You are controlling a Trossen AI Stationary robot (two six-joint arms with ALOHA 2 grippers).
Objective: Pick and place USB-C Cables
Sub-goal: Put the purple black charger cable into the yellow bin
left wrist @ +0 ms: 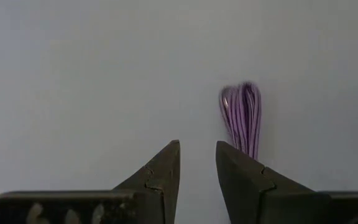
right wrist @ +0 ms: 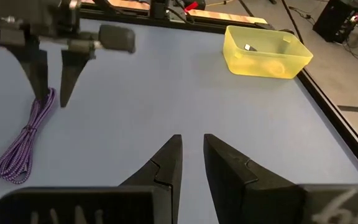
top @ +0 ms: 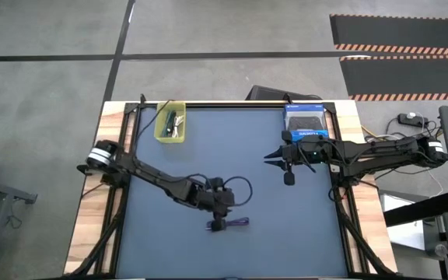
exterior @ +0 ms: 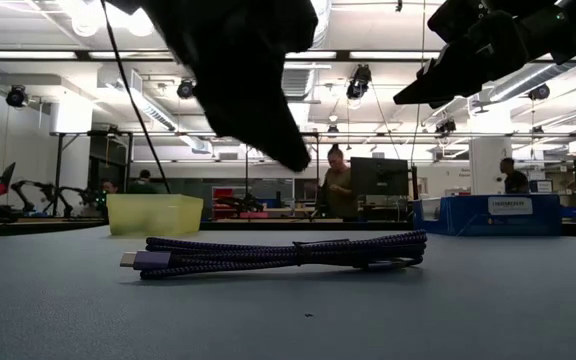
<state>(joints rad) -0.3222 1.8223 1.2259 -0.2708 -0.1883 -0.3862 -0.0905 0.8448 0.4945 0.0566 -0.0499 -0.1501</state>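
The purple USB-C cable (top: 236, 223) lies bundled flat on the blue-grey table; it also shows in the low view (exterior: 278, 253), the left wrist view (left wrist: 241, 115) and the right wrist view (right wrist: 23, 140). My left gripper (top: 218, 222) hangs open just above the cable's one end, fingers pointing down and clear of it (left wrist: 197, 152). The yellow bin (top: 162, 124) stands at the far left with other bundled cables (top: 174, 123) inside. My right gripper (top: 271, 159) is open and empty, held above the table right of centre (right wrist: 191, 146).
A blue box (top: 306, 123) stands at the table's far right edge, just beyond my right arm. The table has a black rail (top: 232, 104) along its far edge. People and workbenches show in the room beyond the table (exterior: 336, 180).
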